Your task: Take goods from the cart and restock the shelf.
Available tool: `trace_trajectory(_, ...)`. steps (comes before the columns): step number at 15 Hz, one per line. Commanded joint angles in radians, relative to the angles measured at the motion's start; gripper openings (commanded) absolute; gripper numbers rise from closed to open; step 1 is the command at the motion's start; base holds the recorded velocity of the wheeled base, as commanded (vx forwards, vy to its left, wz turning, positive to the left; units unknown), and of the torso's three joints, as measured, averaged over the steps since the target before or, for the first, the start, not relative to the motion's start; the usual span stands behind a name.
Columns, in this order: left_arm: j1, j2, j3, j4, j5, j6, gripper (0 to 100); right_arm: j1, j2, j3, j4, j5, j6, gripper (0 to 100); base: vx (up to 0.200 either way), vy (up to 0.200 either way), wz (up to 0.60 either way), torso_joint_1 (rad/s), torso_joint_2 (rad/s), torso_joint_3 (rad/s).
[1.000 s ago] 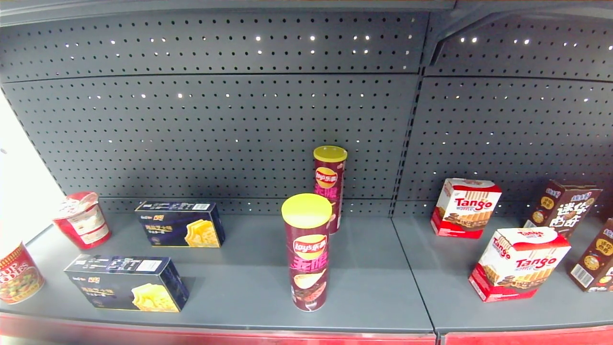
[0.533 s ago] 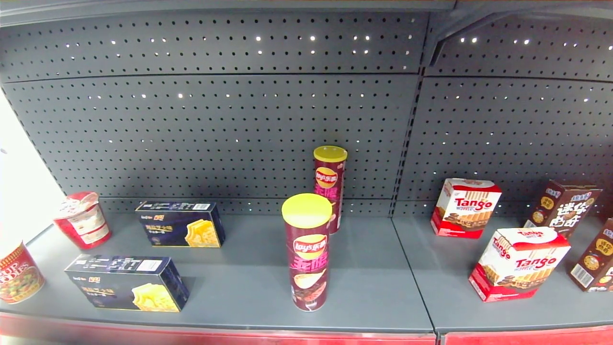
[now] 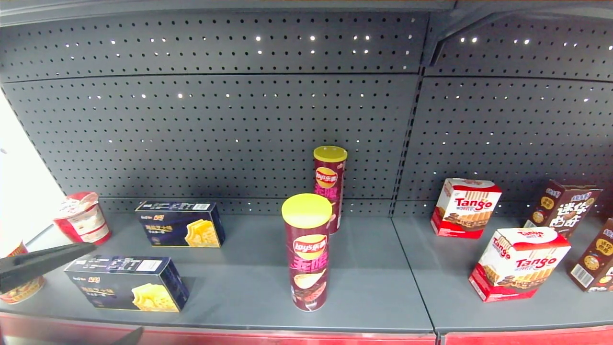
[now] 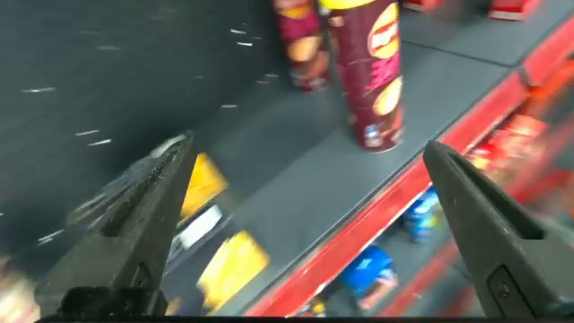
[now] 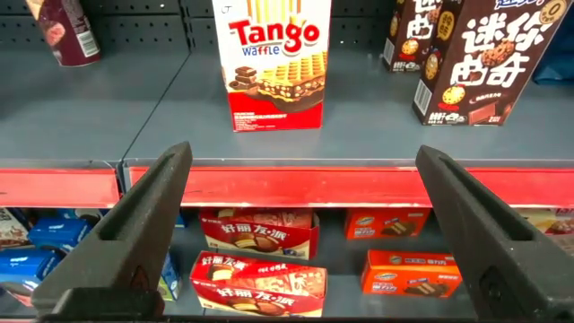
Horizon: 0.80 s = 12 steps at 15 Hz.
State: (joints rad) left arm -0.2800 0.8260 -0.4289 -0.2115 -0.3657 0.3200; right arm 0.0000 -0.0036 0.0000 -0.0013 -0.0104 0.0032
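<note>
On the grey shelf (image 3: 368,287) two maroon chip cans with yellow lids stand upright, one in front (image 3: 307,251) and one behind (image 3: 329,187). My left gripper (image 3: 117,287) comes in at the lower left, open and holding nothing, over the front dark blue box (image 3: 127,282). In the left wrist view the left gripper (image 4: 307,148) is spread wide, with the front chip can (image 4: 372,72) beyond it. My right gripper (image 5: 303,152) is open and holding nothing, level with the shelf's red front edge (image 5: 296,184) and facing a white and red wafer box (image 5: 273,63).
Two noodle cups (image 3: 84,219) and a second blue box (image 3: 182,224) stand at the left. Wafer boxes (image 3: 519,269) and brown boxes (image 3: 560,203) stand at the right. The lower shelf holds red boxes (image 5: 260,233). Bare shelf lies between the cans and the wafer boxes.
The left gripper's fingers have come into the head view at the lower left. The goods on the shelf have not moved.
</note>
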Motion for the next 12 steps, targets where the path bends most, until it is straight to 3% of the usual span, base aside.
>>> trace_trajectory(1, -0.105, 0.449, -0.057, -0.146, -0.009, -0.039, 100, 0.0, 0.004, 0.0, 0.0, 0.0, 0.0, 100, 0.0, 0.0, 0.0, 0.0, 0.0, 0.0)
trace_trajectory(2, -0.105, 0.449, -0.057, -0.146, -0.009, -0.039, 100, 0.0, 0.004, 0.0, 0.0, 0.0, 0.0, 100, 0.0, 0.0, 0.0, 0.0, 0.0, 0.0)
trace_trajectory(4, -0.105, 0.682, -0.08, -0.263, 0.016, -0.036, 100, 0.0, 0.004, 0.0, 0.0, 0.0, 0.0, 100, 0.0, 0.0, 0.0, 0.0, 0.0, 0.0)
trace_trajectory(10, -0.12, 0.932, -0.182, -0.325, 0.145, -0.033, 100, 0.0, 0.004, 0.0, 0.0, 0.0, -0.002, 100, 0.0, 0.0, 0.0, 0.0, 0.0, 0.0)
trace_trajectory(12, -0.139, 0.944, -0.192, -0.351, 0.16, -0.038, 100, 0.0, 0.004, 0.0, 0.0, 0.0, 0.0, 100, 0.0, 0.0, 0.0, 0.0, 0.0, 0.0)
